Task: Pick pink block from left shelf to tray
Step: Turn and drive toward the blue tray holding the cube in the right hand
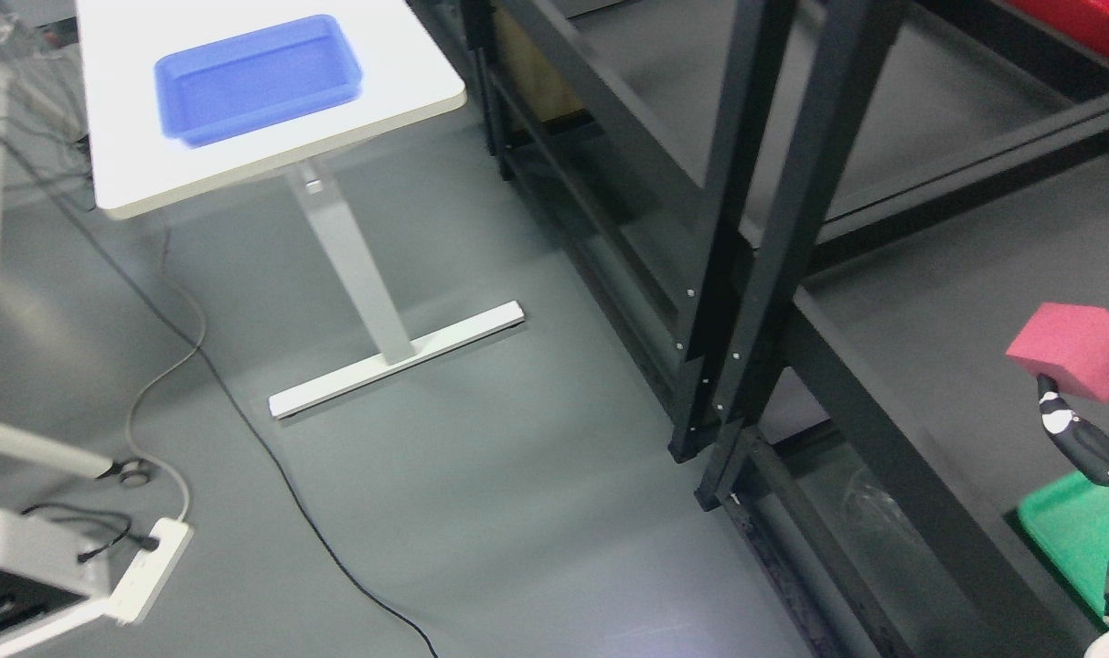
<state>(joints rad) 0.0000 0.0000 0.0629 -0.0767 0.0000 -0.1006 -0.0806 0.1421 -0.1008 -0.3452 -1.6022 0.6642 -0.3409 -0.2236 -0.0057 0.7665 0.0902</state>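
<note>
The right hand [1080,416] at the picture's right edge has its fingers [1071,429] grasping the pink block [1071,350] above the shelf [892,429]. Open floor [517,475] separates it from the blue tray [257,78], which sits inside the table [124,155] edges.

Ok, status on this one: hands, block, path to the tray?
Right hand shut on pink block, held up by the shelf. Left hand out of view. Blue tray on white table, far left; bare floor between.

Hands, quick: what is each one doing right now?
Left hand: not in view.
Right hand: closed on the pink block, held up at the right edge.
</note>
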